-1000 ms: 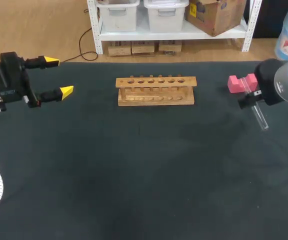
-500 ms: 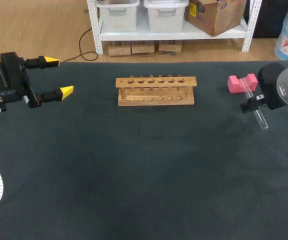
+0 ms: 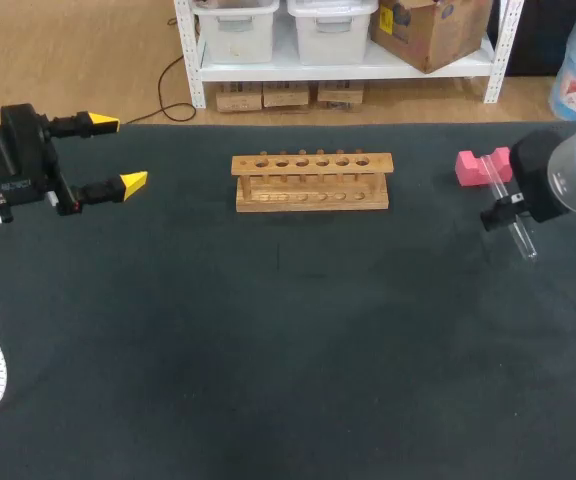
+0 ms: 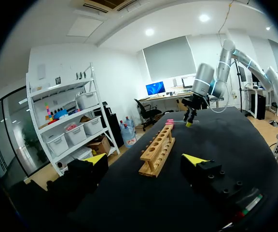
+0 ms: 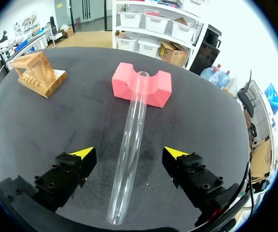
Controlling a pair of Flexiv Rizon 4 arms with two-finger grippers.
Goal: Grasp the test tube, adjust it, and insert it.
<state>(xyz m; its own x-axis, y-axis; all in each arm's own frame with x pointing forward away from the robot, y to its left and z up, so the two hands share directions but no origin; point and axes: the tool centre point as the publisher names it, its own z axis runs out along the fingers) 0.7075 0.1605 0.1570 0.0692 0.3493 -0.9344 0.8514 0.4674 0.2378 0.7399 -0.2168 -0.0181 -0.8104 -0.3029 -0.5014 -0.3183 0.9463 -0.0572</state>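
Straddling the test tube (image 5: 134, 111) with my right claw (image 5: 129, 153) spread, fingers clear of it; overhead, my wrist (image 3: 566, 180) hides the claw.

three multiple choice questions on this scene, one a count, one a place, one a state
1. How many holes run along the top of the wooden rack? A) six B) three C) ten
2. Where does the open end of the test tube rest? A) in a rack hole B) under the rack C) in the notch of the pink block
3. How is the right gripper? A) shut on the test tube B) open, one finger at each side of the test tube C) shut on the pink block
Answers: 1 A, the head view shows six holes; 2 C, the rim lies in the block's notch; 3 B, both yellow tips stand clear of the glass.
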